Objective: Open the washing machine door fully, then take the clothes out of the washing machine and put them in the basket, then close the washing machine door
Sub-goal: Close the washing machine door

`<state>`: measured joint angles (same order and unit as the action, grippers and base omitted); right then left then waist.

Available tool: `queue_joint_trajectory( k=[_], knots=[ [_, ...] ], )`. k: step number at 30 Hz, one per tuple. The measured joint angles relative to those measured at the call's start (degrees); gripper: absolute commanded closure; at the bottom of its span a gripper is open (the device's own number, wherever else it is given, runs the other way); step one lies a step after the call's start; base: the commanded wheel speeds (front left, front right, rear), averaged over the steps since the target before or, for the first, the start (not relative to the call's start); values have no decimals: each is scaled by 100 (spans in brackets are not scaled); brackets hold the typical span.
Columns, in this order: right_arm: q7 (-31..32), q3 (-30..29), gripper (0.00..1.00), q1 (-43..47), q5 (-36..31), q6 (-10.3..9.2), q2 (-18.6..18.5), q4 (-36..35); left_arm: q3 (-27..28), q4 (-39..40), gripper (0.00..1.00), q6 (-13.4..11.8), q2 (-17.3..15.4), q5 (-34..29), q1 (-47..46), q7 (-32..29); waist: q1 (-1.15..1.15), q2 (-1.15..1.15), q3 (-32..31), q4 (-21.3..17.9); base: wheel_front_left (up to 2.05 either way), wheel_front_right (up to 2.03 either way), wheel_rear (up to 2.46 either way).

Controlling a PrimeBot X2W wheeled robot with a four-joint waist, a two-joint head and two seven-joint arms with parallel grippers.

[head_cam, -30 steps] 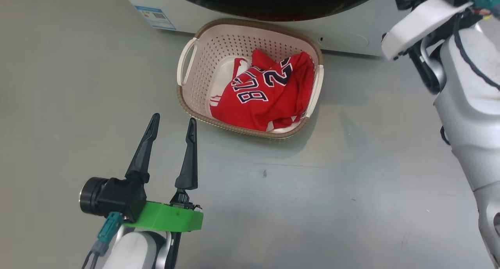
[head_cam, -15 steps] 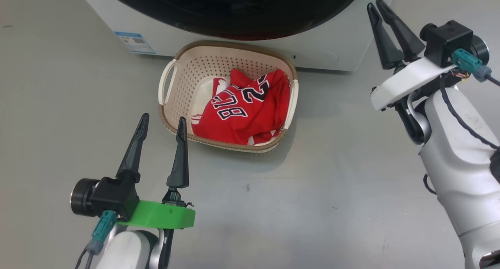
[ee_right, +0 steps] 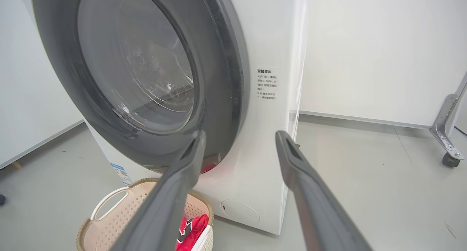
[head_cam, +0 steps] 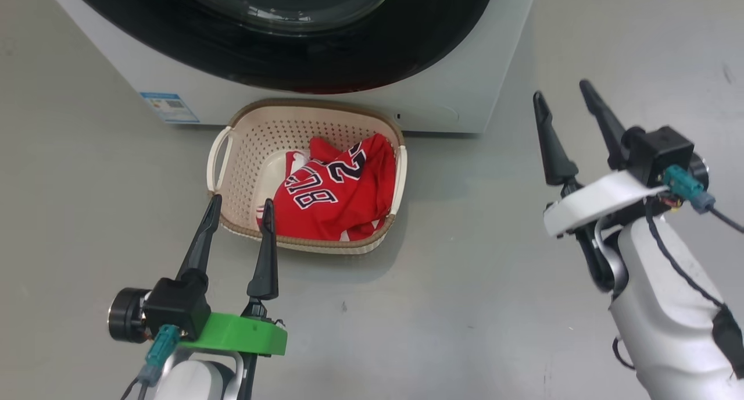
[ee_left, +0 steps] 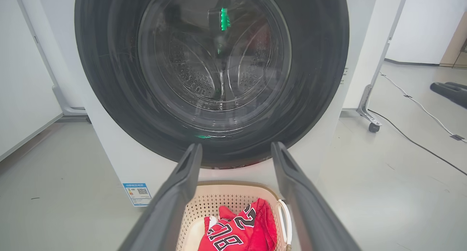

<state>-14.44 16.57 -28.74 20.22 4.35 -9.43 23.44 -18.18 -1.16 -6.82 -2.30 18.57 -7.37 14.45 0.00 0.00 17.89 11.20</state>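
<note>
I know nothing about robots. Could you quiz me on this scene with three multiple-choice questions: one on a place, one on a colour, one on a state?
1. Where does the cream perforated plastic basket stand?
A. on top of the machine
B. on the floor just in front of the big white front-loading washing machine
C. inside the drum

2. What colour is the numbered jersey in the basket?
A. blue
B. green
C. red

3. How are the left gripper and right gripper?
A. both open, empty
B. both clamped on the jersey
C. one gripping a basket handle

Answers: B, the basket sits on the floor below the machine's front; C, the cloth is red with dark numbers; A, each pair of fingers stands apart, holding nothing.
</note>
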Motion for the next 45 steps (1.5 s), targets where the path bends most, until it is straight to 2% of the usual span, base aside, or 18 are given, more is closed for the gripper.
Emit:
queue_joint_trajectory(
  k=[6,21,31,33,45],
  knots=[
    [0,-129,0,615,0,-151,97,-300,70,-81,0,0,-2,-52,131,0,0,0,-212,-200,0,0,0],
    [0,-155,0,1822,-185,-315,298,-970,110,-437,0,0,-9,-52,539,0,0,0,-754,-624,0,0,0],
    [0,-290,0,2508,-246,-511,371,-1302,92,-593,0,0,-11,-33,739,-10,0,0,-1096,-792,0,0,0],
    [0,-325,0,2679,-259,-601,399,-1380,101,-622,0,0,-11,-9,790,-27,0,0,-1177,-827,0,0,0],
    [0,-341,0,3164,-309,-660,478,-1667,129,-635,0,0,-13,76,892,-26,0,0,-1373,-864,0,0,0]
  ],
)
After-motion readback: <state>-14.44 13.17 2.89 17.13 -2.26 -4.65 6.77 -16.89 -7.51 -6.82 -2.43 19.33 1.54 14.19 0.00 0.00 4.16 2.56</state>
